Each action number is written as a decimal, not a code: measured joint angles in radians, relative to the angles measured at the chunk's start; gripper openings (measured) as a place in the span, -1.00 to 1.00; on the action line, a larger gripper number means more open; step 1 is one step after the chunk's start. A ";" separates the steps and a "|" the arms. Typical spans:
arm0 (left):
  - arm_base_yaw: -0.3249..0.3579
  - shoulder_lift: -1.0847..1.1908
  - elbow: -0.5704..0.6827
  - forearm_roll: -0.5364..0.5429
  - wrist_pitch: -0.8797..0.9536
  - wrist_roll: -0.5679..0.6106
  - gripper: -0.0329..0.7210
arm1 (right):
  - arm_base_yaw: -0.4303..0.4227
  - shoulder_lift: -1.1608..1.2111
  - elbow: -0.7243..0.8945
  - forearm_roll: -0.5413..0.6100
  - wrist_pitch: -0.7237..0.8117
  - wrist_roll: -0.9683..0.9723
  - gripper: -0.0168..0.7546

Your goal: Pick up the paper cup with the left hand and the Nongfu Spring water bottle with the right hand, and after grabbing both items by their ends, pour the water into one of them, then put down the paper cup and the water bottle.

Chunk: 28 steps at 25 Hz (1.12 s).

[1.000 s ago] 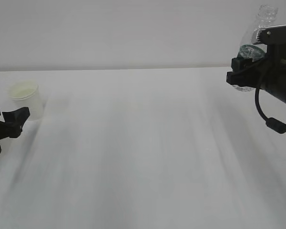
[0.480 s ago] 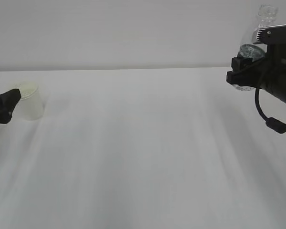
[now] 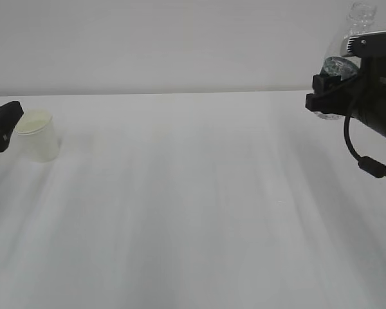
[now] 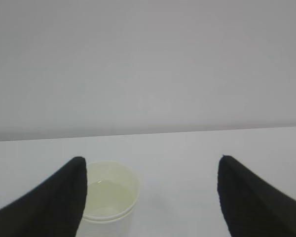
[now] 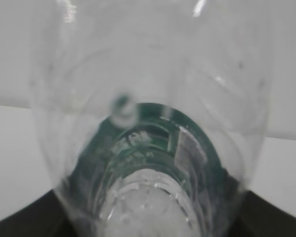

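The paper cup [image 3: 36,134] stands upright on the white table [image 3: 193,206] at the far left, with clear water [image 4: 106,195] inside. The left hand [image 4: 150,197] sits just beside it, jaws wide and empty. Far right, the right hand [image 3: 328,96] grips the water bottle [image 3: 347,45] off the table, neck tilted up.

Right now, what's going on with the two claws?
Left gripper open, beside paper cup, not holding. Right gripper grips bottle. Nothing between them.
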 joint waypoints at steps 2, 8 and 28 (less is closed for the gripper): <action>0.000 -0.001 0.000 0.002 0.000 -0.002 0.66 | 0.000 0.010 -0.011 0.000 0.017 0.000 0.13; 0.000 -0.001 0.000 0.016 0.000 -0.012 0.66 | 0.000 0.073 -0.032 0.000 0.039 0.016 0.13; 0.000 -0.001 0.000 0.063 0.001 -0.014 0.65 | 0.000 0.341 -0.171 -0.083 0.013 0.088 0.12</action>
